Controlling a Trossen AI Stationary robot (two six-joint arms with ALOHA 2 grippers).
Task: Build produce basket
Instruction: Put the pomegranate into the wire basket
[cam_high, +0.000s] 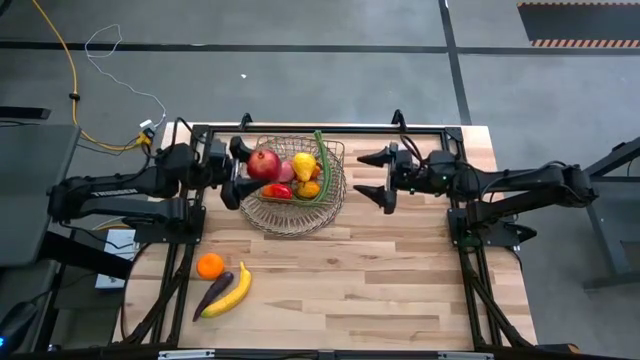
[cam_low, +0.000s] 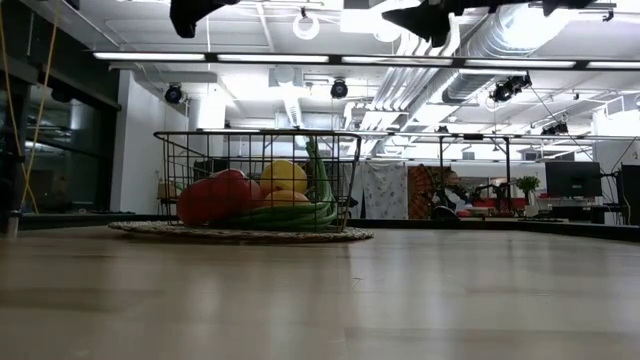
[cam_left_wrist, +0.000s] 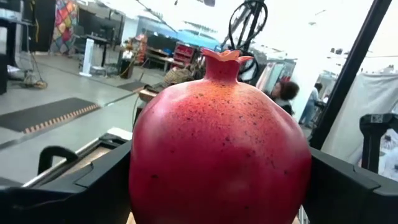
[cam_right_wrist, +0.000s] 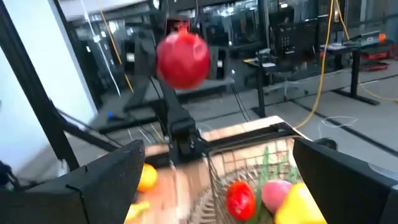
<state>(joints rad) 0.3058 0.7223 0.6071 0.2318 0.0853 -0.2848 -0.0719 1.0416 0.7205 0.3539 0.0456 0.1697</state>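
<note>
The wire basket (cam_high: 296, 218) stands at the table's far middle. It holds a yellow pear (cam_high: 303, 165), a red chilli (cam_high: 277, 190), long green beans (cam_high: 321, 160) and other produce. High over its left rim hangs a red pomegranate (cam_high: 264, 164), with my left gripper (cam_high: 245, 170) shut on it. My right gripper (cam_high: 361, 173) hovers open in the air just right of the basket, nothing between its fingers. An orange (cam_high: 210, 265), a purple eggplant (cam_high: 213, 293) and a banana (cam_high: 232, 291) lie on the table at the near left. My left gripper pinches the pomegranate's two opposite sides (cam_left_wrist: 140, 168) between its two fingers (cam_left_wrist: 93, 186). The fingers lie about level and come from the table's left. The fruit is lifted clear, upright, with its crown (cam_right_wrist: 180, 26) pointing up.
A black frame (cam_high: 330, 128) runs along the table's far edge and down both sides. Bare wood lies between the basket and the near edge, to the right of the banana. Cables trail on the floor beyond the far left corner.
</note>
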